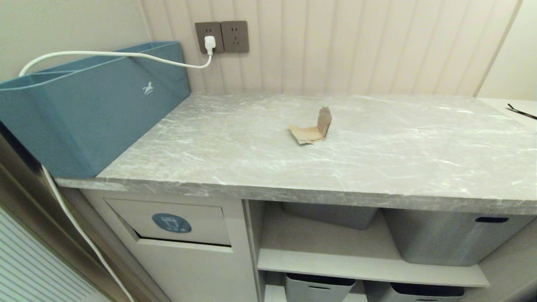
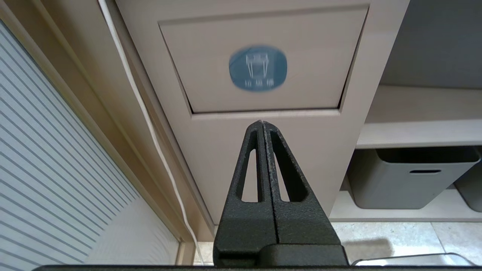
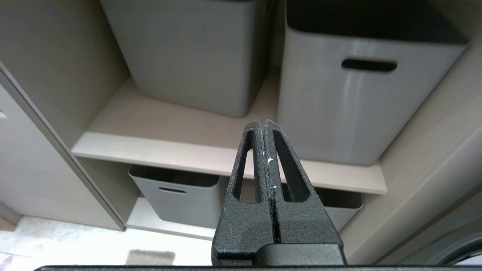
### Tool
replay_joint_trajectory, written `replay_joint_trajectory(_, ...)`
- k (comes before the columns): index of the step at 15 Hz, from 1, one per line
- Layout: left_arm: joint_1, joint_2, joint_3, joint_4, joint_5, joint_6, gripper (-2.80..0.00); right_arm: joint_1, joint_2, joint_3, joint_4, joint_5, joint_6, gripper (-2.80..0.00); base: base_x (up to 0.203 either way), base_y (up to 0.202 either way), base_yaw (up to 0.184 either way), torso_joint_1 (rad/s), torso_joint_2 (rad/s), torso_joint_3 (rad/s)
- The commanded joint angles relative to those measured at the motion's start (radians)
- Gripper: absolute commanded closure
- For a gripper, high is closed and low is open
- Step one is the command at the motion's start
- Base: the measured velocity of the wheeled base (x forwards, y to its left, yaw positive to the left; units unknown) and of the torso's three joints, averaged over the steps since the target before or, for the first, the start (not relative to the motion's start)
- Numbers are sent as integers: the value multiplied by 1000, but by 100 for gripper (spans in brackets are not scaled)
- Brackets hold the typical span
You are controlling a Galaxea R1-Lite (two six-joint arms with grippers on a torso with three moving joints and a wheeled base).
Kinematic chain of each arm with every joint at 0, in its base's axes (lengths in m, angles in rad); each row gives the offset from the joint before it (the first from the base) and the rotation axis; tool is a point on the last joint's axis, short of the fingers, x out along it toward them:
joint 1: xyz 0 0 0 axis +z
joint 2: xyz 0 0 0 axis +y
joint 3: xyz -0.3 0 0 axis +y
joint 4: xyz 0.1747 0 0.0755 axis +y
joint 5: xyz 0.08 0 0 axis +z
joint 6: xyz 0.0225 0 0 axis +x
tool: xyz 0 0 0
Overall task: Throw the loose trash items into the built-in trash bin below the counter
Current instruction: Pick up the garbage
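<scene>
We see one bent cardboard scrap (image 1: 312,128) lying near the middle of the grey marble-look surface (image 1: 377,167), one end flat and the other folded upright; only this single piece shows in the head view. The built-in trash bin (image 1: 176,224) sits under the surface's left end, its flap with the round blue sticker (image 2: 258,68) looking closed. A long blue-teal box (image 1: 88,107) stands on the left end of the surface, with a white cable (image 1: 126,54) running over it to a wall socket (image 1: 209,37).

Neither arm appears in the head view. Our left gripper (image 2: 262,126) hangs low in front of the bin's cabinet front, fingers pressed together and empty. Our right gripper (image 3: 263,126) is likewise closed on nothing, facing the shelves with the grey storage tubs (image 3: 361,90).

We judge the risks ahead as follows. The scrap is light and its flat end hugs the surface, so a pinch there may slide it away or miss; the upright fold looks the easier hold. Both grippers must open before reaching. The flap likely needs pushing inward, and a scrap released against a shut flap would drop to the floor. A left arm sweep could also snag the cable or knock the blue-teal box.
</scene>
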Motion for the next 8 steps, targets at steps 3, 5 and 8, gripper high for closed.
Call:
replay_joint_trajectory(3, 0, -2, -2, 4, -1, 0, 0, 0, -2, 0, 0, 0, 3, 0, 0, 0, 0, 216, -487, -281)
replay_joint_trajectory(5, 0, -2, 0, 3, 1, 0, 0, 0, -2, 0, 0, -3, 5, 0, 0, 0, 0, 229, -505, -284)
replay_joint_trajectory(8, 0, -2, 3, -5, 2, -3, 0, 0, -2, 0, 0, 1, -5, 0, 0, 0, 0, 239, -518, -283)
